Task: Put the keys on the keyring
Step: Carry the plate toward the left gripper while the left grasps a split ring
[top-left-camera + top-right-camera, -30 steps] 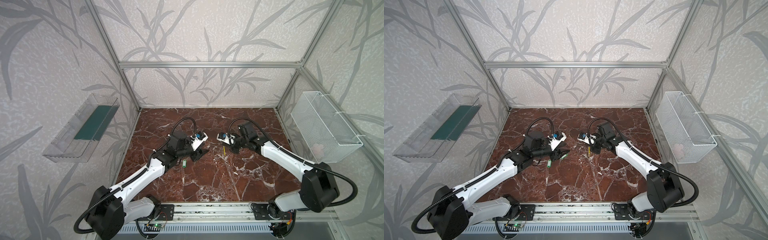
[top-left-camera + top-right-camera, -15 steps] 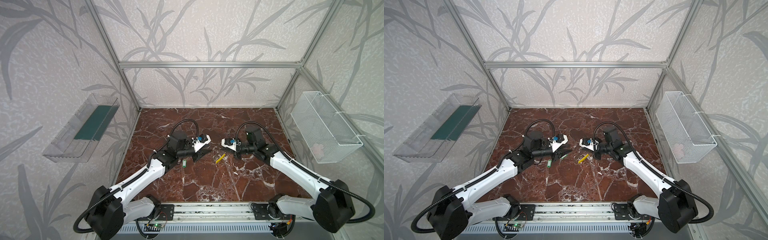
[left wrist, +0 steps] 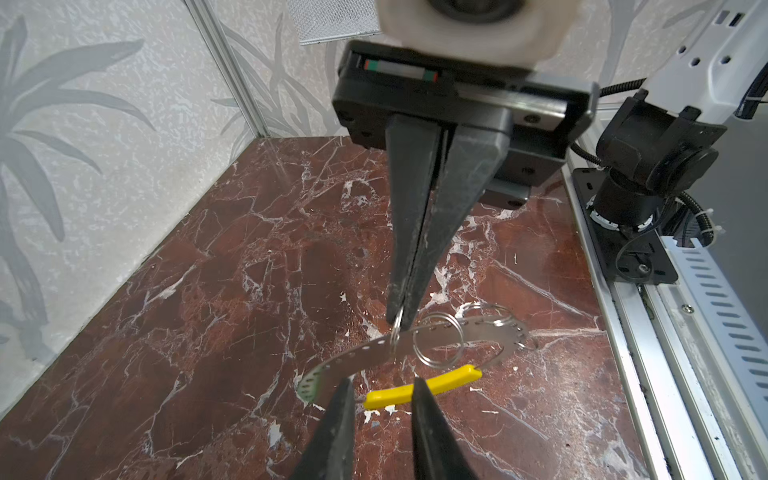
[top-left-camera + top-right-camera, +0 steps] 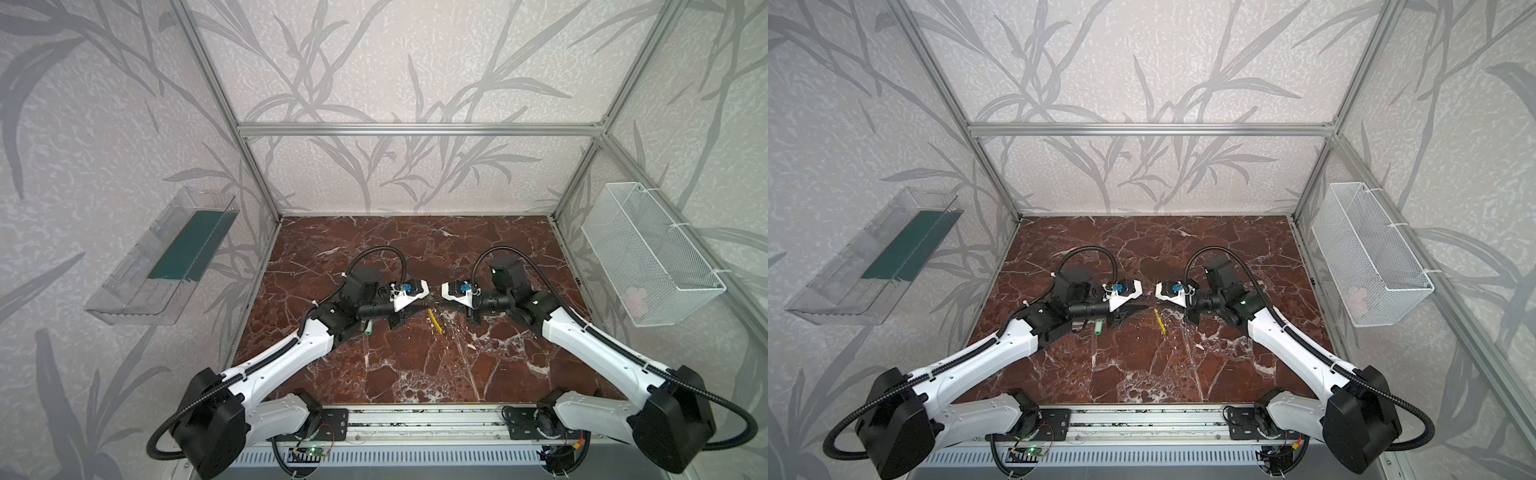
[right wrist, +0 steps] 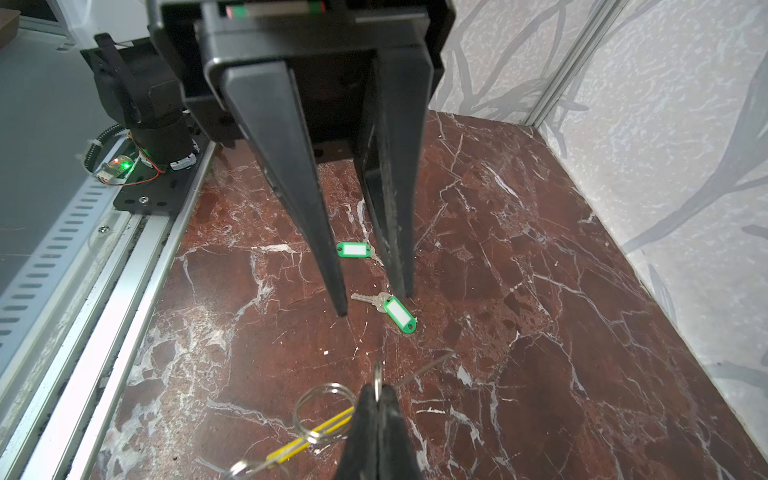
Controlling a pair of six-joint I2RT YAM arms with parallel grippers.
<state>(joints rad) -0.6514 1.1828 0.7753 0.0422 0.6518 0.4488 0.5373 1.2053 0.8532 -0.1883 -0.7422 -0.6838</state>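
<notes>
Your arms are both stretched low over the table (image 4: 415, 374), wrists bent so the two grippers lie nearly flat and point nose to nose at mid-table, tips close but not touching. Your right gripper (image 3: 400, 322) has its jaws pressed together on a small ring (image 5: 377, 378), a thin wire loop pinched right at the tips. The keyring (image 3: 473, 332) hangs off that loop just below the right jaw tips, with a couple of spare rings (image 3: 438, 340) threaded through its punched band. I can't tell if its low edge touches the marble. Your left gripper (image 3: 381, 382) has its jaws clearly apart with nothing between them. The yellow sleeve (image 3: 440, 382) runs crosswise just past those tips, one end hidden behind a left finger (image 3: 428, 419), and I don't see either finger touching it. In both top views the sleeve (image 4: 434, 326) sits in the gap between the two grippers. The keys aren't on the keyring. One key (image 5: 398, 312) lies flat on the marble right under the left jaw tips, green tag toward one finger and blade toward the other. A second tag (image 5: 354, 249) lies farther back under the left fingers, in the gap between them, and its blade is hidden from me.
</notes>
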